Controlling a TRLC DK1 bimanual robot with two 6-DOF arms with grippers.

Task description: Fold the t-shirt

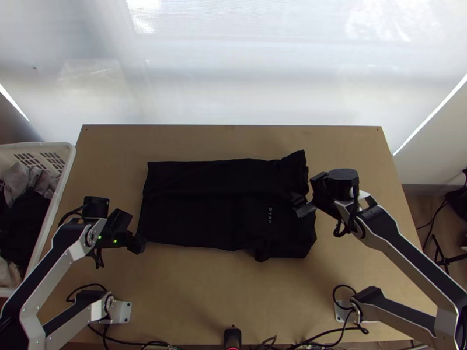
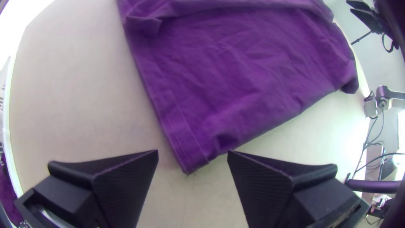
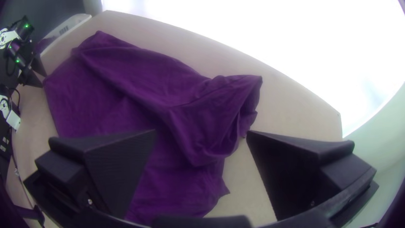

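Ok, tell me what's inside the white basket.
The white basket holds grey cloth, black cloth and some pale cloth; whatever lies beneath them is covered and can't be seen.

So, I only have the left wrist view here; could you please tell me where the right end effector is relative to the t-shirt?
Observer: The right end effector is at the right-hand end of the t-shirt as the top view shows it, with its fingers apart.
Operator: Thank you. Does the cloth lie flat at that end?
Observer: Not entirely; the far corner is bunched and juts toward the far edge of the table.
Operator: And is any print facing up?
Observer: Yes, small pale lettering faces up near that same end.
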